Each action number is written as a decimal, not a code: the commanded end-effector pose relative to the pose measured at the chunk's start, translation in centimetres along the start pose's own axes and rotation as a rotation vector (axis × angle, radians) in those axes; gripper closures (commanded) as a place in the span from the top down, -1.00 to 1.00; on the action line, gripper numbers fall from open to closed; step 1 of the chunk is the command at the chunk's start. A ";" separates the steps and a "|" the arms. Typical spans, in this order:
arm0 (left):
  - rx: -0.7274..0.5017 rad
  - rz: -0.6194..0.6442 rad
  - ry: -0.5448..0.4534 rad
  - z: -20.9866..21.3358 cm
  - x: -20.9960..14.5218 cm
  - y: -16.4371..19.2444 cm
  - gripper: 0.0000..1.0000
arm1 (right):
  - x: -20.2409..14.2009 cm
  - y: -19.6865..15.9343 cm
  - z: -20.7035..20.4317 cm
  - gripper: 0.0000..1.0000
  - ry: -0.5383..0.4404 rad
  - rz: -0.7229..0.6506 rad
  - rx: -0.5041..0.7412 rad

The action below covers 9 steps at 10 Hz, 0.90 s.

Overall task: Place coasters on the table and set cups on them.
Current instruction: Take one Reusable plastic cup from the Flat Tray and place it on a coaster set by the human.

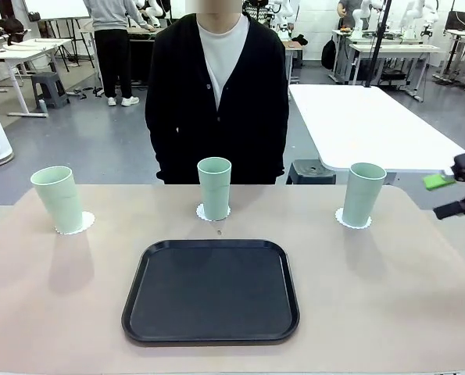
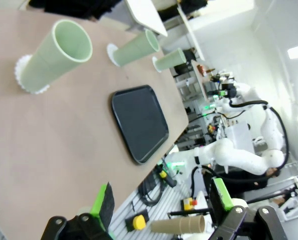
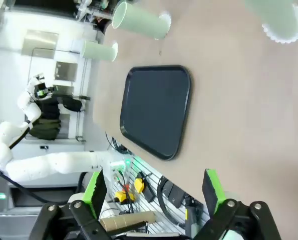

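Three matte mint-green tapered plastic cups (image 1: 214, 186) stand on scalloped white paper coasters (image 1: 76, 224) across the tan bench (image 1: 388, 297); no lettering seems legible. Both grippers' jaws gape, empty.

Three mint-green cups are standing upright along the far part of the table (image 1: 420, 297) — the left cup (image 1: 58, 198), the middle cup (image 1: 214, 187) and the right cup (image 1: 364, 194). Each is sitting on a white scalloped coaster: the left coaster (image 1: 82, 226), the middle coaster (image 1: 203, 212), the right coaster (image 1: 343, 218). A black tray (image 1: 211, 291) is lying nearer, at the middle, bare. A person in a black cardigan (image 1: 216, 98) is standing beyond the far edge, behind the middle cup. The right gripper (image 1: 449, 194) is hanging at the right edge — jaws apart, holding nothing.
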State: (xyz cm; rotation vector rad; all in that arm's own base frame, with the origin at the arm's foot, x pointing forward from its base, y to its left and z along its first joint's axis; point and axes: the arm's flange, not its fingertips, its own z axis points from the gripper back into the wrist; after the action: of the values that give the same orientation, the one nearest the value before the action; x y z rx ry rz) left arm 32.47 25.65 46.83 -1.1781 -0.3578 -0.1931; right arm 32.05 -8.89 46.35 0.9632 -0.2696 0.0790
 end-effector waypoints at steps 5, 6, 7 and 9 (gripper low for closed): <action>-0.006 -0.004 0.001 0.2 -0.1 -0.2 1.00 | 1.1 -7.0 5.3 1.00 -0.121 0.002 0.191; -0.006 -0.004 0.001 0.2 -0.1 -0.2 1.00 | 1.4 -7.7 6.0 1.00 -0.131 -0.002 0.208; -0.006 -0.004 0.001 0.2 -0.1 -0.2 1.00 | 1.2 -8.1 6.2 1.00 -0.124 0.000 0.233; -0.006 -0.004 0.001 0.2 -0.1 -0.2 1.00 | 1.7 -8.6 6.7 1.00 -0.050 -0.009 0.245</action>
State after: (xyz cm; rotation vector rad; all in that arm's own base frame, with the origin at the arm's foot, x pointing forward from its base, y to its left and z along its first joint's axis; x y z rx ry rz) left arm 32.48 25.65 46.83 -1.1781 -0.3577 -0.1933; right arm 33.25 -18.68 43.37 1.2039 -0.3332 0.0467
